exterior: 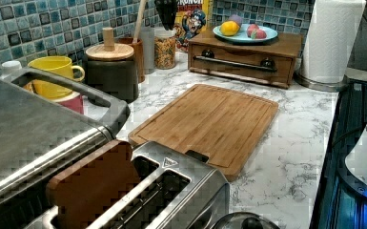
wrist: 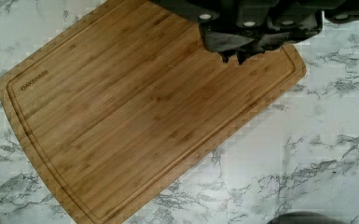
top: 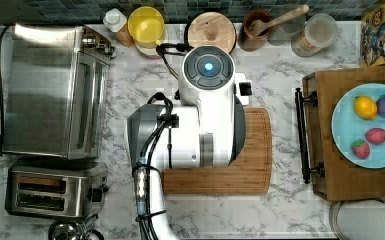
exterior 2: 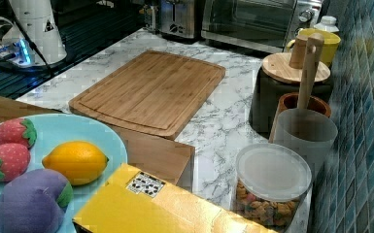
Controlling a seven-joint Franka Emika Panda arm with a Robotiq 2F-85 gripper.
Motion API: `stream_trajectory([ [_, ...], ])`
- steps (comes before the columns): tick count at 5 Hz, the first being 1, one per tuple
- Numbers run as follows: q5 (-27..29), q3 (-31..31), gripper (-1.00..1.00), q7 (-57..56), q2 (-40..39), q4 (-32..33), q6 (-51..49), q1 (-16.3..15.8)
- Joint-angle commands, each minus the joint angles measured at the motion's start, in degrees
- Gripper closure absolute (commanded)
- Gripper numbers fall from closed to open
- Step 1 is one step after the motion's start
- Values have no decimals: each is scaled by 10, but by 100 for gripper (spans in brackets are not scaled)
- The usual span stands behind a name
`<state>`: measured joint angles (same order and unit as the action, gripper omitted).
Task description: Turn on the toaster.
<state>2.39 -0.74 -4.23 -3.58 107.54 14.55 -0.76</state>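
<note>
The toaster (top: 75, 192) is a small steel box with two long slots, standing at the lower left of the top view. Its black lever and knob (top: 98, 193) face the cutting board side. In the left view a brown slice of bread (exterior: 93, 183) stands in one slot of the toaster (exterior: 190, 183). The toaster (exterior 2: 177, 17) also appears far back in the right view. My gripper (wrist: 233, 59) hangs shut and holds nothing, high above the bamboo cutting board (wrist: 135, 116), well away from the toaster. The arm (top: 200, 125) covers the board's left part in the top view.
A large steel toaster oven (top: 50, 90) stands beside the toaster. Jars, a yellow mug (top: 146, 25) and a utensil holder line the tiled back wall. A wooden drawer box (top: 325, 145) carries a blue plate of toy fruit. A paper towel roll (exterior: 331, 40) stands beyond it.
</note>
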Motion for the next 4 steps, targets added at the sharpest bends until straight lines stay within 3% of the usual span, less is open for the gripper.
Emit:
stream_trajectory([
  [1, 3, 0, 100, -7, 0, 1, 3, 0],
  [4, 61, -46, 100, -75, 39, 129, 72, -36],
])
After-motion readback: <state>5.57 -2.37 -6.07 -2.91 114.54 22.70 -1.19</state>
